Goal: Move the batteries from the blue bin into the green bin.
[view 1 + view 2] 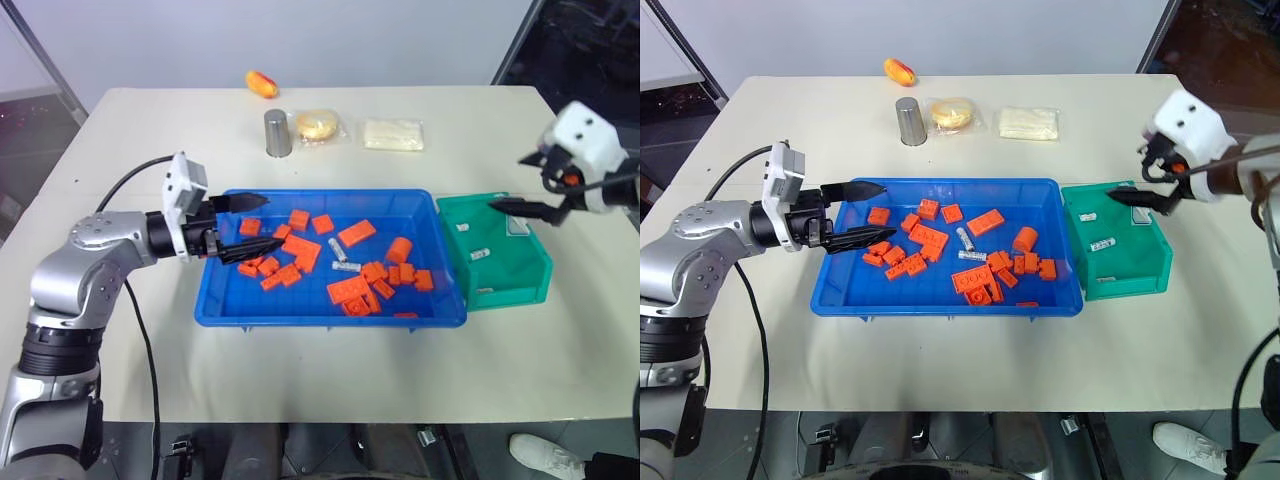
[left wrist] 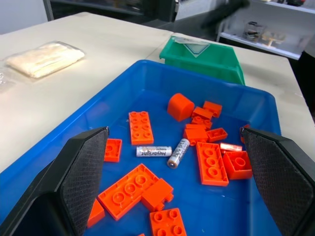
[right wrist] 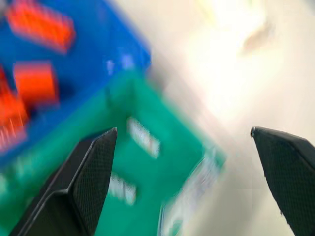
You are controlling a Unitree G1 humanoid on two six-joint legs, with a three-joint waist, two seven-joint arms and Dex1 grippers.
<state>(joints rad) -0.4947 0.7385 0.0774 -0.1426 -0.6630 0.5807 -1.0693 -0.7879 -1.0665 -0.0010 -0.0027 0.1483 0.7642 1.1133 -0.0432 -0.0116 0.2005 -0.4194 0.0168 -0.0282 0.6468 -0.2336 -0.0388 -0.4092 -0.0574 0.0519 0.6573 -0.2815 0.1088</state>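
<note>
The blue bin lies mid-table, full of orange bricks. Two batteries lie side by side near its middle, also seen from above as batteries. The green bin stands against the blue bin's right end, with a few batteries on its floor. My left gripper is open and level over the blue bin's left end, holding nothing. My right gripper hangs open above the green bin's far part, with nothing between its fingers.
At the back of the table stand a steel cup, a clear packet with something yellow, a white packet and an orange-yellow object. Bare tabletop lies in front of both bins.
</note>
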